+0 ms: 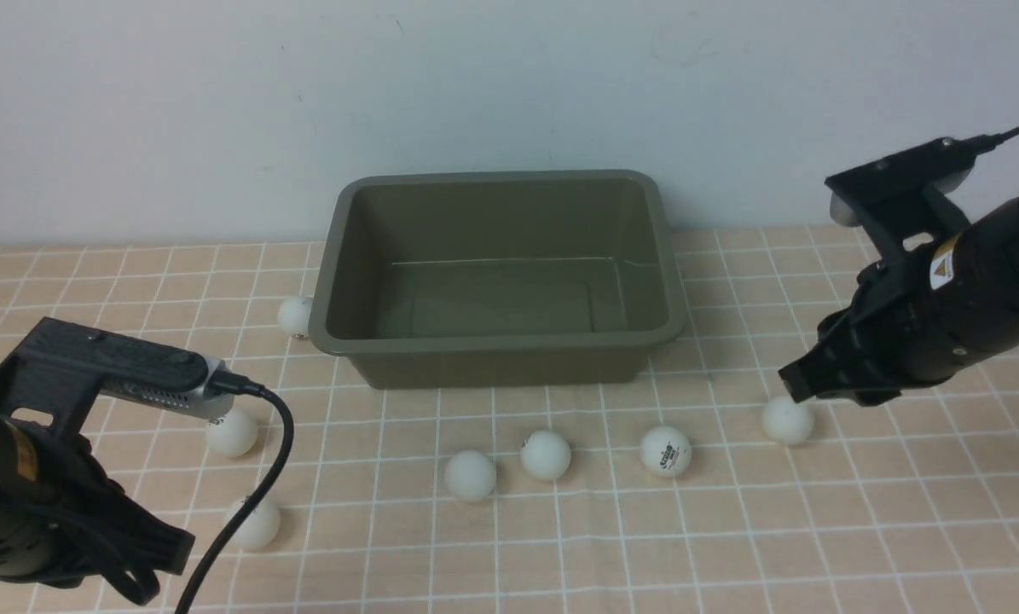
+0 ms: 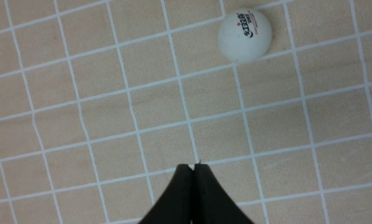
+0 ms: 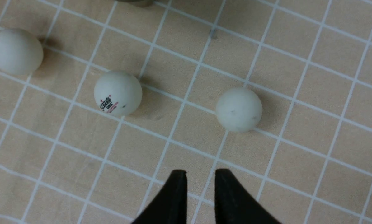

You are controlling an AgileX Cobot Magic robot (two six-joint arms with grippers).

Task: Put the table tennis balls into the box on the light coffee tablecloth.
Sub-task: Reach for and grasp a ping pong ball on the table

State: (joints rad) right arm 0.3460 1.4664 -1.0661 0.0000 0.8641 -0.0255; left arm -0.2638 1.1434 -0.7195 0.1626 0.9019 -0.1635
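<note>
The light coffee tablecloth [image 1: 816, 529] looks like matt cloth, lying with faint ripples that bend its thin white lines. The table tennis balls [image 1: 666, 450] are matt white plastic, a few marked with small dark specks and some carrying a printed logo. The box [image 1: 492, 343] is smooth olive plastic with a dull sheen, its floor faintly mirroring the walls, and the left end effector [image 2: 192, 169] and right end effector [image 3: 200, 175] have matt black plastic fingers.

Ball [image 1: 292, 315] partly behind box [image 1: 492, 362]; second ball [image 1: 262, 524] crossed by cable [image 1: 286, 452].
</note>
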